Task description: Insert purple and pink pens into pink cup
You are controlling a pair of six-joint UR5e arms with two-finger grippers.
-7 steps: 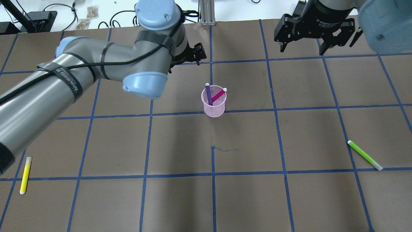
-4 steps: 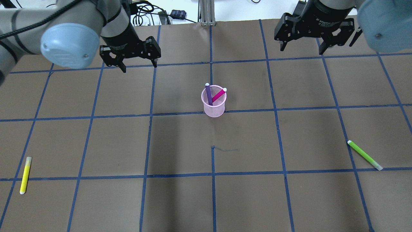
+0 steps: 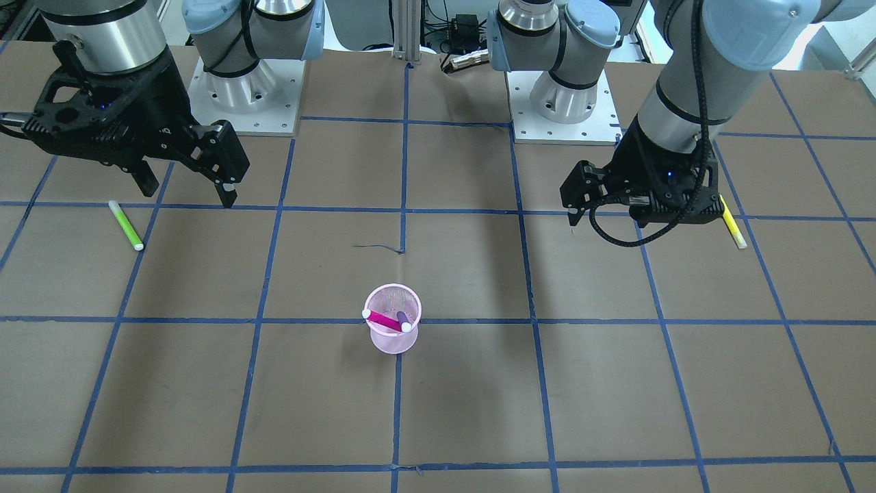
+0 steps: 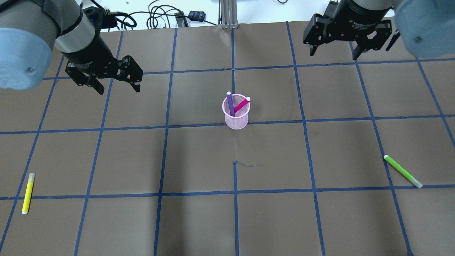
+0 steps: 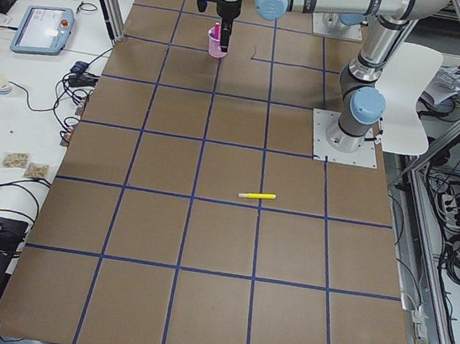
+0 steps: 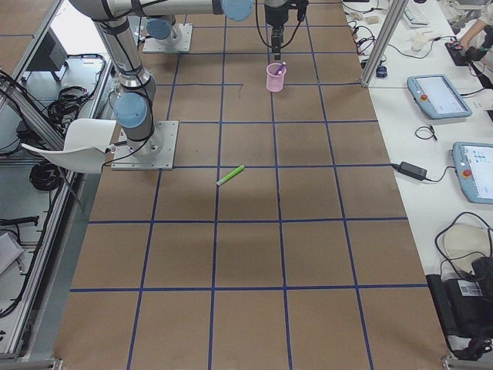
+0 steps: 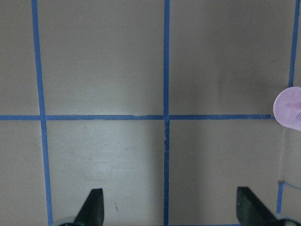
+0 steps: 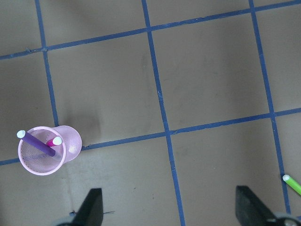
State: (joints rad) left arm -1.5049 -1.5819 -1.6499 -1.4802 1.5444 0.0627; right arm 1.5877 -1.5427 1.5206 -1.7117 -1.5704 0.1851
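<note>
The pink mesh cup [image 4: 235, 119] stands upright at the table's middle. The purple pen [image 4: 230, 104] and the pink pen [image 4: 241, 105] both stand inside it and lean on its rim. The cup [image 3: 392, 339] shows in the front view too, and in the right wrist view [image 8: 47, 157]. My left gripper [image 4: 119, 89] is open and empty, well left of the cup. My right gripper [image 4: 334, 56] is open and empty at the far right. In the left wrist view only the cup's lower part shows at the right edge.
A yellow pen [image 4: 27, 193] lies near the front left. A green pen [image 4: 402, 171] lies at the right. Cables and boxes lie beyond the table's far edge. Blue tape lines grid the brown table.
My left arm has swung away from above the cup to the left, its gripper open throughout. The right arm, cup and pens have not moved.
</note>
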